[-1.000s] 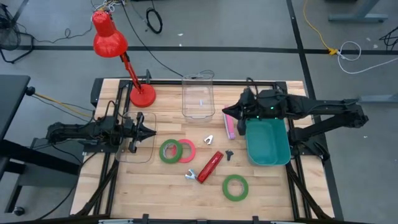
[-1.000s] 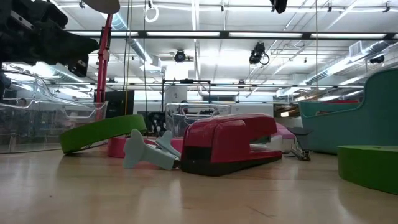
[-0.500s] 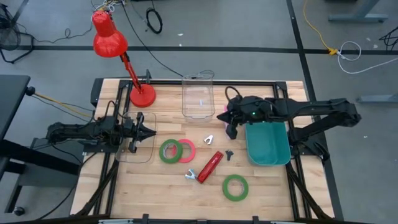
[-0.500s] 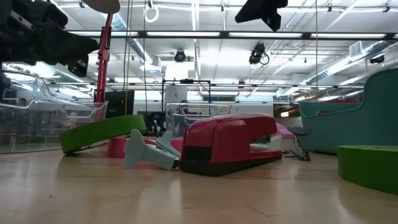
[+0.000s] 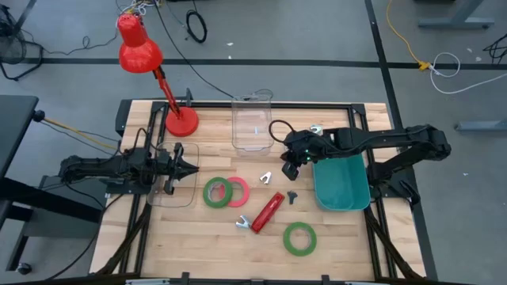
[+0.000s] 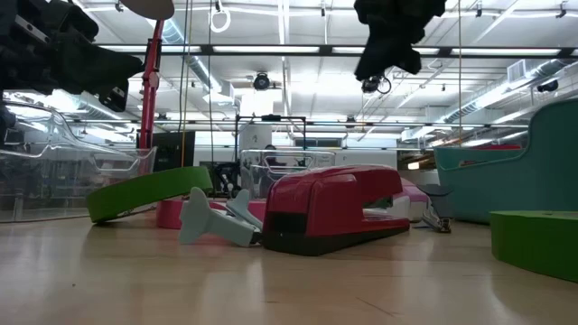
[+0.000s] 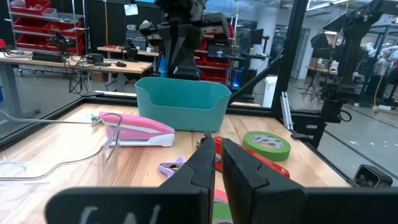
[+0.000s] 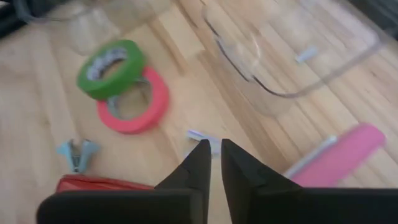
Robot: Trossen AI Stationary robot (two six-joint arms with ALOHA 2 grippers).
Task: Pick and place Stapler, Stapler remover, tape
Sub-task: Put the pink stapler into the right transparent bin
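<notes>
R gripper (image 5: 290,161) is hanging above the table centre, just at 9 o'clock of the teal bin (image 5: 342,180), fingers pressed nearly together w/ nothing between them. In its wrist view it's looking down on the pale remover (image 8: 200,140), w/ the pink stapler (image 8: 341,154) off to one side.

L gripper (image 5: 184,167) is waiting at the table's 9 o'clock edge over a clear tray (image 5: 171,184), fingers clenched on nothing.

Judgement: the reach-to-pick step is in hand, and nothing is grasped yet. The likely target is the pink stapler, sitting right under the R gripper. The next move is calling for the fingers to spread, a drop straight down and a clamp across the stapler's narrow body, then a carry to a bin.

Task things on the table:
- Red stapler (image 5: 267,212), near centre.
- Blue remover (image 5: 242,223), touching the red stapler's 7 o'clock end.
- Green tape (image 5: 215,192) overlapping pink tape (image 5: 238,192), at 9 o'clock of centre.
- 2nd green tape (image 5: 299,238), toward 5 o'clock.

Writing: the green rolls are showing print on their faces, too small to read. No brands legible.
</notes>
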